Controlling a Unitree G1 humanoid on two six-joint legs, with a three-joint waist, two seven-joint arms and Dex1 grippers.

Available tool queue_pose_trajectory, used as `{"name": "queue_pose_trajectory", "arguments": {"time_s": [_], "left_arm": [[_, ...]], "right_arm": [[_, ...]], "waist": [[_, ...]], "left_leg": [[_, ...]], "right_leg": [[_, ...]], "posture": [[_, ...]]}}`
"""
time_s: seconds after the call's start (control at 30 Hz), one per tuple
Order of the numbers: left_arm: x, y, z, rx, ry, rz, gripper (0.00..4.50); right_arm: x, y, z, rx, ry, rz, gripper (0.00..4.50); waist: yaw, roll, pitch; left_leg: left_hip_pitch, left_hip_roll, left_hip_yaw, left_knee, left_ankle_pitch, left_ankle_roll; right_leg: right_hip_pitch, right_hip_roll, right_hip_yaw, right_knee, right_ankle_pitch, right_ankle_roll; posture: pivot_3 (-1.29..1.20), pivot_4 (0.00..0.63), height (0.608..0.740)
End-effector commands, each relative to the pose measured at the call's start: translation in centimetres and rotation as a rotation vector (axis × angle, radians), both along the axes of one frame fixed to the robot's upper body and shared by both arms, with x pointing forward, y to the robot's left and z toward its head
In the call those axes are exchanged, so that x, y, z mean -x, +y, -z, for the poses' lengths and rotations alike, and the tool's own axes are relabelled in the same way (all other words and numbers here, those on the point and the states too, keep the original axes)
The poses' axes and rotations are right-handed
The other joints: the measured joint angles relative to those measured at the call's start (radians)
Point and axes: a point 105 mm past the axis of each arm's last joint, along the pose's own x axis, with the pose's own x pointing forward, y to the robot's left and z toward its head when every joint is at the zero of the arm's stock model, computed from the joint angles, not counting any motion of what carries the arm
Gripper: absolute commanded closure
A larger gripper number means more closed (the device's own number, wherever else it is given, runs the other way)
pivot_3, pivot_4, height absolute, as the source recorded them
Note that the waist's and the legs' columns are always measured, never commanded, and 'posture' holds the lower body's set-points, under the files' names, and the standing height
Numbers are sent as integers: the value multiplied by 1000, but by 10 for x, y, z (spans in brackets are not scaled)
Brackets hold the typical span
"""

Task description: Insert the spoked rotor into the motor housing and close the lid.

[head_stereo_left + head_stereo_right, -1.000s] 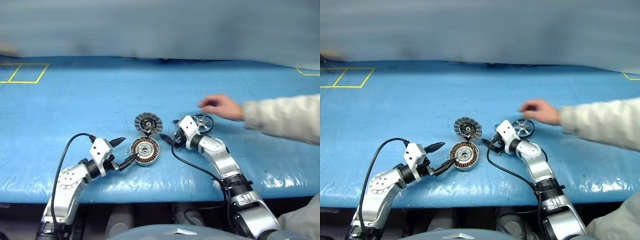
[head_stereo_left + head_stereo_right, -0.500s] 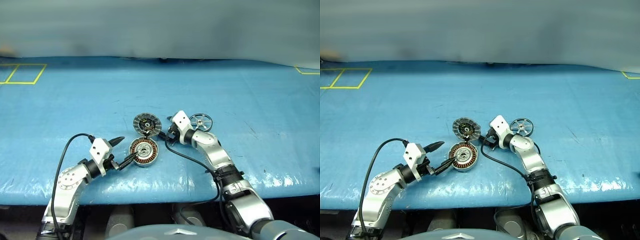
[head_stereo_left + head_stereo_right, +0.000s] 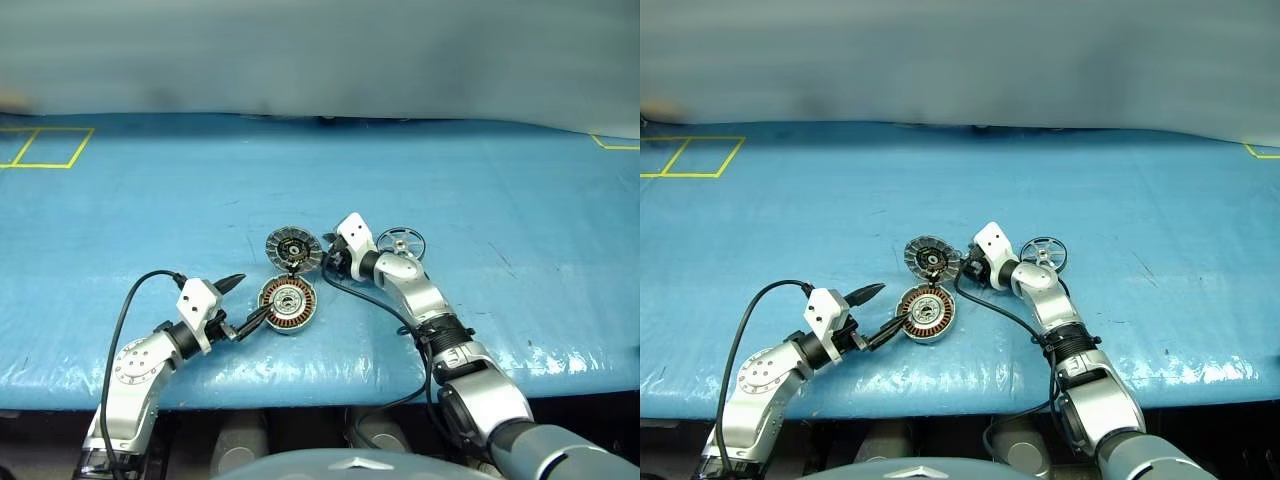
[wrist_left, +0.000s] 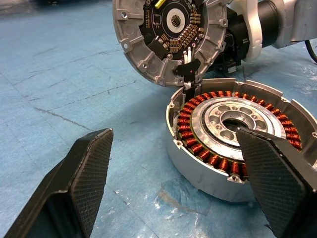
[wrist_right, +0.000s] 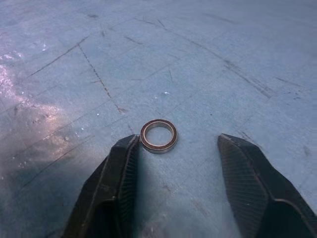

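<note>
We look down on a blue table [image 3: 150, 190] with two robot arms reaching over it.

At the centre lies the housing [image 3: 288, 304], a shallow grey puck with a ring of copper windings around a silver hub, open to view. Its lid [image 3: 294, 249] stands tilted up just behind it, joined at the housing's far edge, its dark inner face with grey segments turned toward us.

The left gripper [image 3: 248, 299] sits at the housing's left side with its fingers spread wide and nothing held between them. One finger [image 4: 81, 178] points out over bare table; in the left wrist view the other finger [image 4: 272, 178] reaches in over the housing's windings, though we cannot tell whether it touches.

The right gripper [image 5: 173, 173] reaches in just to the right of the lid. Its fingers stand partly apart over the table. A small metal ring [image 5: 158, 135] lies flat on the table between the fingertips, close against one finger [image 5: 121, 173], and clear of the other. The ring is not gripped.

The rotor [image 3: 401, 243], a small spoked wheel with a dark rim, lies on the table behind the right arm, to the right of the lid and apart from the housing.
</note>
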Motion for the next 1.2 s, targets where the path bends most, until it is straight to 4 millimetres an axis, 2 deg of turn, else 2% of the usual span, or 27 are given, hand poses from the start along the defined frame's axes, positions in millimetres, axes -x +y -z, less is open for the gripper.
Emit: {"name": "queue_pose_trajectory", "arguments": {"time_s": [0.03,0.23,0.53,0.83,1.03,1.13,1.2], "left_arm": [[0,0,-2,-10,-15,-2,296],[-1,-3,-4,4,-16,15,296],[-2,-2,-5,8,-16,28,296],[-5,-5,-7,15,-17,58,296],[-4,-2,-6,13,-11,53,296],[-5,-1,-6,9,-13,45,296],[-6,-1,-6,10,-16,39,296]], "right_arm": [[8,-11,13,21,32,21,3192],[21,-26,4,-33,-7,48,3192],[50,-54,2,13,-25,64,3192],[62,-47,-2,15,-53,23,3192],[54,-34,-8,-54,-38,-5,3192],[43,-22,-8,-60,-38,-26,2565],[37,-17,-8,-45,-50,-37,1899]], "waist": [[0,0,0],[6,0,0],[10,0,0],[11,0,0],[10,0,0],[7,-1,0],[8,-1,0]], "left_leg": [[0,0,0,0,0,0],[0,0,0,0,0,0],[0,0,0,-3,0,0],[-1,0,0,-5,0,0],[-2,0,0,-7,0,0],[-2,0,1,-6,0,0],[-2,0,1,-6,0,0]], "right_leg": [[0,0,0,0,0,0],[0,0,0,-1,-1,-1],[0,0,0,-4,-1,-1],[0,-1,0,-10,0,0],[0,-1,0,-11,0,0],[0,-1,0,-11,0,1],[0,-1,0,-11,1,1]], "posture": [[0,150,740],[0,150,740],[0,150,740],[0,150,740],[0,150,740],[0,150,740],[0,150,740]]}}
